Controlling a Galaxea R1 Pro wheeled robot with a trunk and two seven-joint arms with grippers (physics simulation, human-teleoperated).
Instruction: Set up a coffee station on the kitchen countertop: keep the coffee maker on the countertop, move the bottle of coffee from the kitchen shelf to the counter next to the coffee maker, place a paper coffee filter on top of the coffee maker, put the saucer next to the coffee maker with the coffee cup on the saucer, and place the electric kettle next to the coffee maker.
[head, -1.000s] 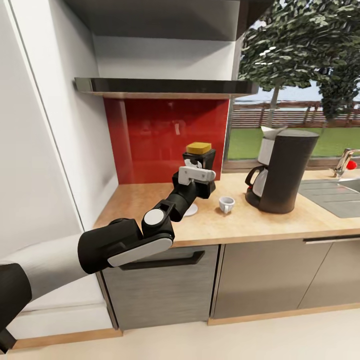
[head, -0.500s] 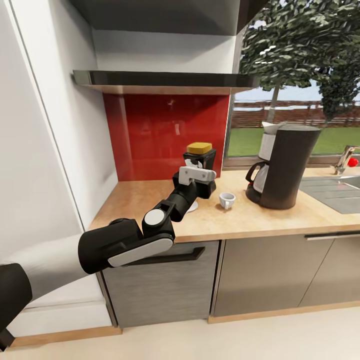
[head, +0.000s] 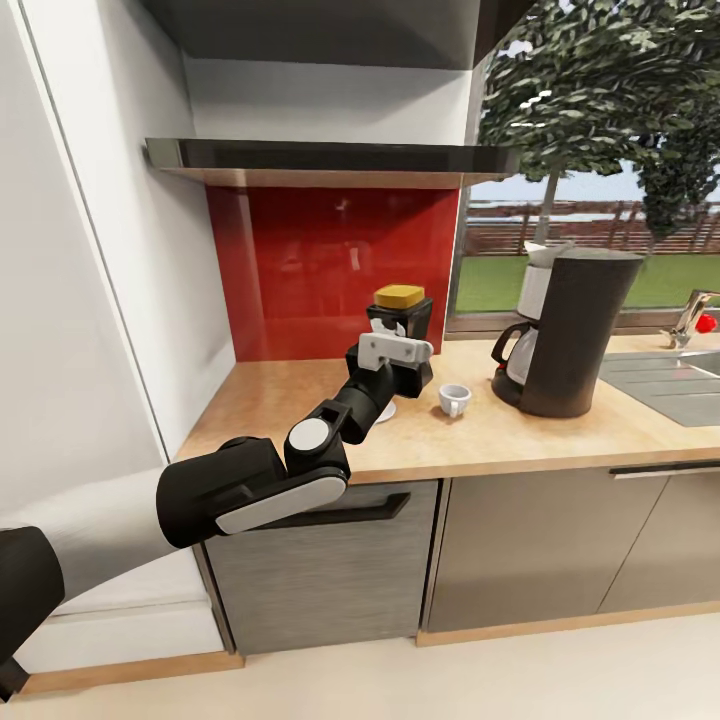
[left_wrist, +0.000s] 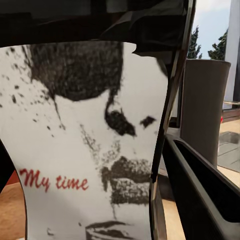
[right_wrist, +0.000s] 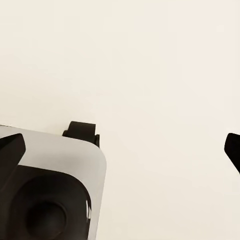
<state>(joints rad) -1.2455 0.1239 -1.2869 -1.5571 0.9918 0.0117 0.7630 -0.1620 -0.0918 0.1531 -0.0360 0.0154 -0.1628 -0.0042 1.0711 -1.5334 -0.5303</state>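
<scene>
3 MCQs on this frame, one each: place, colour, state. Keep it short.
1. Where does the coffee cup stand?
A. on the countertop, between the bottle of coffee and the coffee maker
B. on the black shelf
C. in the sink

2. What colour is the bottle's lid?
A. red
B. yellow
C. white

3. What is the left gripper doing?
A. hanging open over the floor
B. shut on the bottle of coffee
C. holding the cup

Key: 1 A, the head view shows the cup on the wood top between the two. 2 B, the lid is yellow above the gripper. 3 B, the left wrist view has the bottle's label close between the fingers.
</scene>
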